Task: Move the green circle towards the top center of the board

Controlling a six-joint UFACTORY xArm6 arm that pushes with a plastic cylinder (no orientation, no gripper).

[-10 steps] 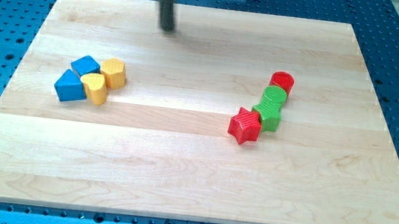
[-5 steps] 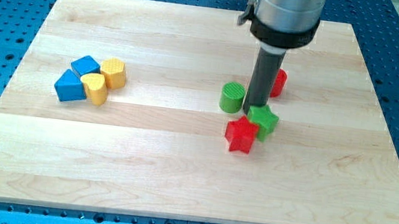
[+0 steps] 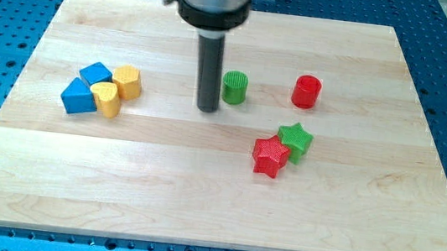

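The green circle [image 3: 234, 87] is a small ribbed green cylinder standing on the wooden board [image 3: 217, 184], a little above and right of the board's middle. My tip [image 3: 207, 108] is the lower end of the dark rod that comes down from the view's top. It sits just left of the green circle and slightly below it, close to it; I cannot tell whether they touch.
A red cylinder [image 3: 307, 92] stands right of the green circle. A green star [image 3: 294, 140] and a red star [image 3: 271, 156] touch each other lower right. At the left, a blue cube [image 3: 94, 74], a blue triangle [image 3: 78, 97] and two yellow blocks [image 3: 127, 82] [image 3: 107, 98] cluster.
The green circle has moved left and up, away from the red cylinder and the stars. My tip has moved from the circle's right side to its left side.
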